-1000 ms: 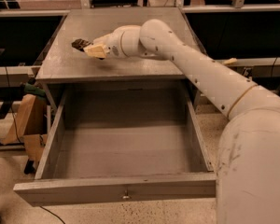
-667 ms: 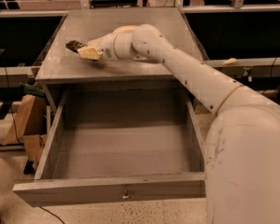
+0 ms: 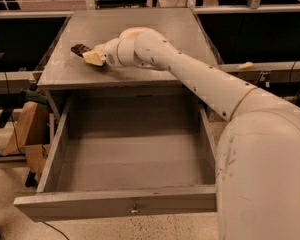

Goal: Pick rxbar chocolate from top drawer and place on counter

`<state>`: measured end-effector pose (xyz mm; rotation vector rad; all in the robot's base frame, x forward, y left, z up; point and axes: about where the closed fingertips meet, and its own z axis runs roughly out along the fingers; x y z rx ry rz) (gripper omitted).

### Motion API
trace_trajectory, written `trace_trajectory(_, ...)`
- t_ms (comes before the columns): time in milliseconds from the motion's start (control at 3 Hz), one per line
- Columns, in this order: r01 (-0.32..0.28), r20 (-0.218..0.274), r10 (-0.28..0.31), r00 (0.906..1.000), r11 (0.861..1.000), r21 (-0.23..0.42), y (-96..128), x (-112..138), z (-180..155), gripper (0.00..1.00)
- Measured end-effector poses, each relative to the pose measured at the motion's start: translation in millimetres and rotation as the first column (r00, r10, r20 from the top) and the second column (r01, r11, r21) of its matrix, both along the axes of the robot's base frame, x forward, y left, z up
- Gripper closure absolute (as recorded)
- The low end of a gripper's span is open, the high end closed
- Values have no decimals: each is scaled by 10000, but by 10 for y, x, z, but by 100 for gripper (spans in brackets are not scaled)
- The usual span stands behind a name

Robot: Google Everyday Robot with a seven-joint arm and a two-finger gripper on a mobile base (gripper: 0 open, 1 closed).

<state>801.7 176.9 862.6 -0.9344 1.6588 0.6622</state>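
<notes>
The rxbar chocolate (image 3: 80, 49), a small dark bar, sticks out of the tip of my gripper (image 3: 91, 57) at the left side of the counter (image 3: 145, 26), low over or on its surface. The gripper is opening at the bar's near end. My arm reaches in from the right across the counter's front edge. Below, the top drawer (image 3: 125, 201) is pulled fully out; its grey inside holds nothing that I can see. A small metal knob (image 3: 134, 209) sits at the centre of its front panel.
A brown cardboard box (image 3: 25, 134) and a green object stand on the floor left of the cabinet. Dark desks flank the counter on both sides. A small pale object (image 3: 245, 65) lies on the right-hand shelf. Office chairs stand at the back.
My gripper has moved the bar leftward and slightly nearer across the counter, then nearly stopped. The drawer has stayed open.
</notes>
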Motion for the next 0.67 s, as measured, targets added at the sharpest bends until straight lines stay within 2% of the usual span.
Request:
trace_trajectory(333, 26, -15, -26, 10000, 10000, -6, -1, -2, -3, 12)
trace_trajectory(667, 26, -15, -26, 10000, 10000, -6, -1, -2, -3, 0)
